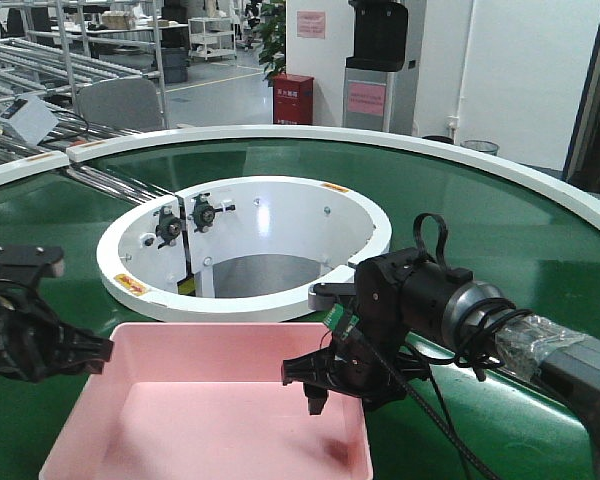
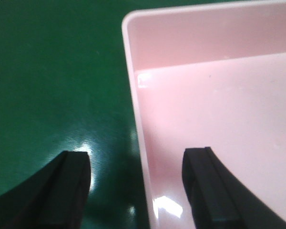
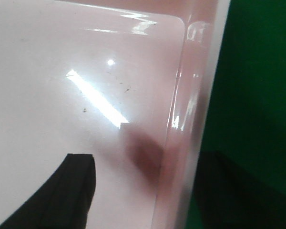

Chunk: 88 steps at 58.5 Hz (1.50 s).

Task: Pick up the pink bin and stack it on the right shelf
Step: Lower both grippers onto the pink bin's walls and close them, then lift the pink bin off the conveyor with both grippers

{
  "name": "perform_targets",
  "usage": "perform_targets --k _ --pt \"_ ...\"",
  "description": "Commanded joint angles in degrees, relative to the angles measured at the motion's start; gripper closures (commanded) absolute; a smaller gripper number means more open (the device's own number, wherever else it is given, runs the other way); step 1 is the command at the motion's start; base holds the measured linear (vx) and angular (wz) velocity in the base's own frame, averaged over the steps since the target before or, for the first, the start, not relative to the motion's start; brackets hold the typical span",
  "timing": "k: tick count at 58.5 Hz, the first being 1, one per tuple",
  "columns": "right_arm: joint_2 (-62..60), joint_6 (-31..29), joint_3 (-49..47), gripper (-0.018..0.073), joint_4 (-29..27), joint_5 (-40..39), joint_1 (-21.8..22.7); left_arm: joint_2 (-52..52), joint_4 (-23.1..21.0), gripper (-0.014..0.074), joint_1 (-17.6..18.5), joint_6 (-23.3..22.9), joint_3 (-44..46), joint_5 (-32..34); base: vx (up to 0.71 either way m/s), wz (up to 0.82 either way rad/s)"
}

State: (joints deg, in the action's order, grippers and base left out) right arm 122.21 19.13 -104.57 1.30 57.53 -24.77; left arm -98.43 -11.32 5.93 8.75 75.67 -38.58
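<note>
The pink bin (image 1: 210, 420) sits on the green curved belt (image 1: 480, 230) at the near centre. My left gripper (image 1: 95, 355) is open at the bin's left wall. In the left wrist view (image 2: 138, 162) one finger is over the belt and the other inside the bin (image 2: 219, 95), with the wall between them and apart from both. My right gripper (image 1: 340, 390) is open over the bin's right wall. In the right wrist view (image 3: 148, 160) one finger is inside the bin (image 3: 62, 71) and the other outside it. The right shelf is out of view.
A white ring (image 1: 130, 270) around a round opening lies just behind the bin. The belt's white outer rim (image 1: 430, 150) curves across the back. Roller conveyors (image 1: 20, 60) and a red box (image 1: 293, 98) stand beyond it.
</note>
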Motion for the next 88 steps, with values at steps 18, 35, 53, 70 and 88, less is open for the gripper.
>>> perform_targets --k 18,35,53,70,88 --pt "-2.44 -0.32 -2.04 0.0111 1.62 0.3 0.21 -8.8 -4.02 0.0199 0.04 0.09 4.6 1.22 0.0 0.0" --pt "-4.05 -0.37 -2.04 0.0575 4.88 1.89 0.15 -6.56 -4.02 0.0607 0.04 0.26 4.6 0.09 0.0 0.0" --pt "-15.63 -0.44 -2.04 0.0571 10.71 2.32 0.15 8.41 -4.09 0.0601 3.49 0.14 4.6 -1.99 0.0 0.0" --pt "-25.86 -0.49 -2.04 0.0571 10.53 3.71 0.15 19.53 -5.09 0.0601 7.22 -2.39 4.61 -2.62 0.0 0.0" --pt "-27.42 -0.49 -2.04 0.0571 8.84 4.41 0.15 22.97 -5.09 0.0598 7.22 -3.56 4.61 -2.59 0.0 0.0"
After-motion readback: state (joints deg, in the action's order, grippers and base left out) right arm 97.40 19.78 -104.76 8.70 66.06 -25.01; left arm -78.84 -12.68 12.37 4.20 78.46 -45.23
